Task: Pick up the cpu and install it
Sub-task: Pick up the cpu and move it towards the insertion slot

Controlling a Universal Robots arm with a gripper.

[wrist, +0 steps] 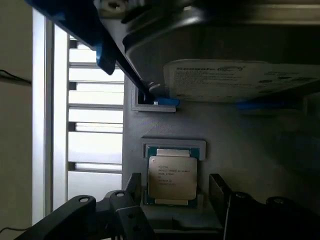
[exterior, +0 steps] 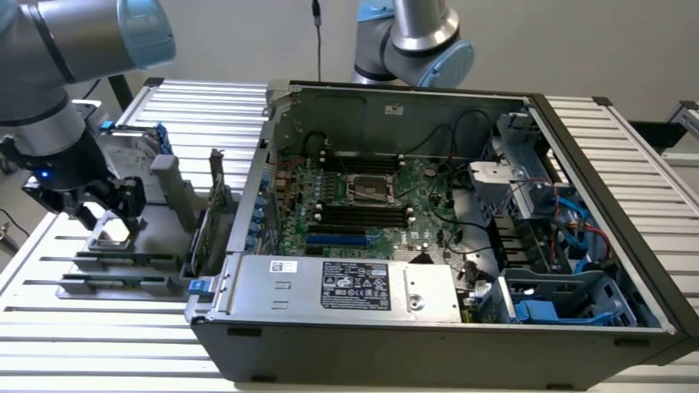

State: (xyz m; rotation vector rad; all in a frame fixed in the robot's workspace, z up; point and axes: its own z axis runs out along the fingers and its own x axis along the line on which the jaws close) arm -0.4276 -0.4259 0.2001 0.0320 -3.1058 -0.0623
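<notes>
The cpu (wrist: pixel 171 177), a small square chip with a shiny metal top and printed text, lies flat in a recess of the grey parts holder (wrist: pixel 250 145). My gripper (wrist: pixel 175 192) is open, with one dark finger (wrist: pixel 132 189) on each side of the chip and a gap between each finger and the chip's edges. In the exterior view the gripper (exterior: pixel 110 223) hangs just above the cpu (exterior: pixel 113 237), at that view's left, beside the open computer case (exterior: pixel 437 327). The empty processor socket (exterior: pixel 377 188) sits in the middle of the motherboard.
A silver hard drive (wrist: pixel 240 80) with blue rails stands on the holder just beyond the chip. Memory sticks (exterior: pixel 120 262) lie in slots in front of it, and an upright card (exterior: pixel 213 213) stands between holder and case. A second arm (exterior: pixel 421 41) rises behind the case.
</notes>
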